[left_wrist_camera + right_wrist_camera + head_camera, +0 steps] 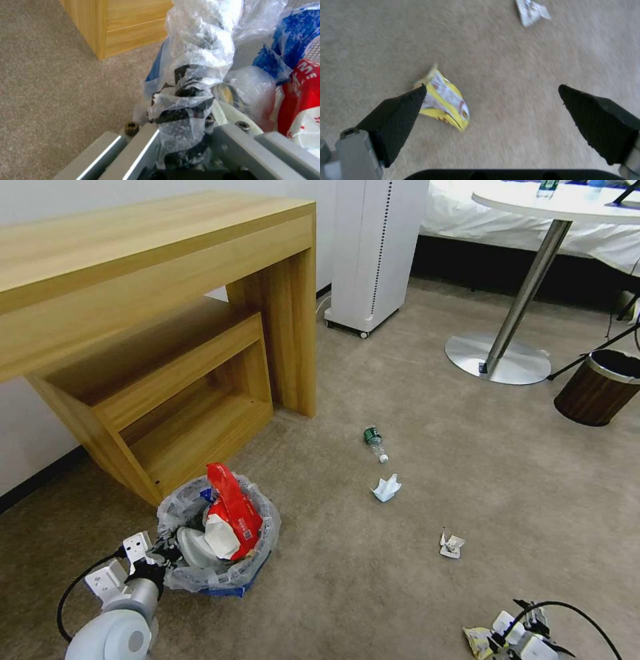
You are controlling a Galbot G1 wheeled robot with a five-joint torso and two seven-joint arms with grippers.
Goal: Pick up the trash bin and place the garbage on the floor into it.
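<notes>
**Yellow wrapper next, bin held at the rim**

The small round blue trash bin [220, 540], lined with crinkled clear plastic, sits low near the wooden desk's inner corner, holding a red snack wrapper [233, 510]. The left gripper [186, 120] pinches its bagged rim. The right gripper [491, 105] hangs spread over a crumpled yellow snack wrapper [445, 98] on the carpet; centring before closing seems wise. A green-labelled bottle [375, 441] and white paper scraps [386, 488] lie well apart on open floor.
</notes>
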